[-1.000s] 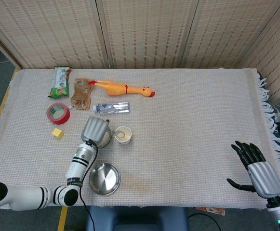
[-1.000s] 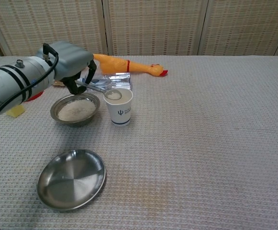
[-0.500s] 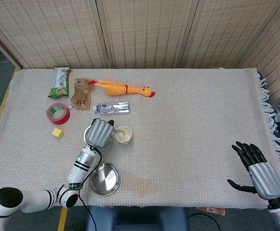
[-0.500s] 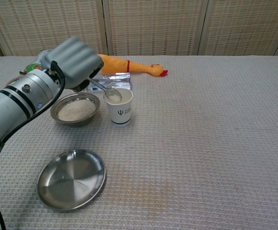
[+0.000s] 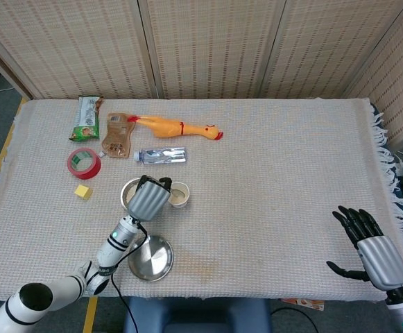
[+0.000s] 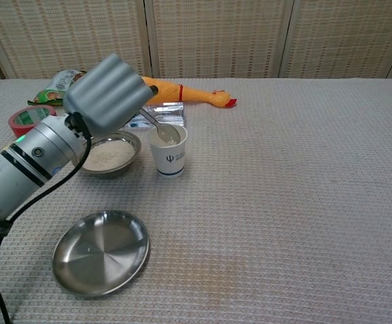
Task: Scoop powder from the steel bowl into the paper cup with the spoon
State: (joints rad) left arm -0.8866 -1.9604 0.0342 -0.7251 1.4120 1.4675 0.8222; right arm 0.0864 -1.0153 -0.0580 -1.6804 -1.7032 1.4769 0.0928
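Spoon point(image 6: 160, 127): its bowl is dipping inside the mouth of the paper cup point(image 6: 168, 150), tilted so the powder is tipping out; a second ago it was hovering level over the rim with a heap on it.
Left hand point(image 6: 109, 94): it is gripping the spoon's handle, fingers curled under and hidden behind the grey back of the hand, which is now rolled over much further than a moment ago. In the head view it is covering the right part of the steel bowl point(image 5: 129, 193) and reaching the cup point(image 5: 180, 195).
Steel bowl with powder point(image 6: 112, 154): sitting left of centre on the worktop point(image 6: 283, 189), just beside the cup, a good layer of powder still lying in it.
Meaning for the task: I am judging this as the emptying of a scoop; how much has landed in the cup I cannot tell.
Right hand point(image 5: 371, 246): resting at the lower right corner of the head view, fingers spread, holding nothing, unmoved.
Bystanders: an empty steel dish point(image 6: 100, 252) is lying at lower left; a rubber chicken point(image 6: 182, 93) is lying beyond the cup.
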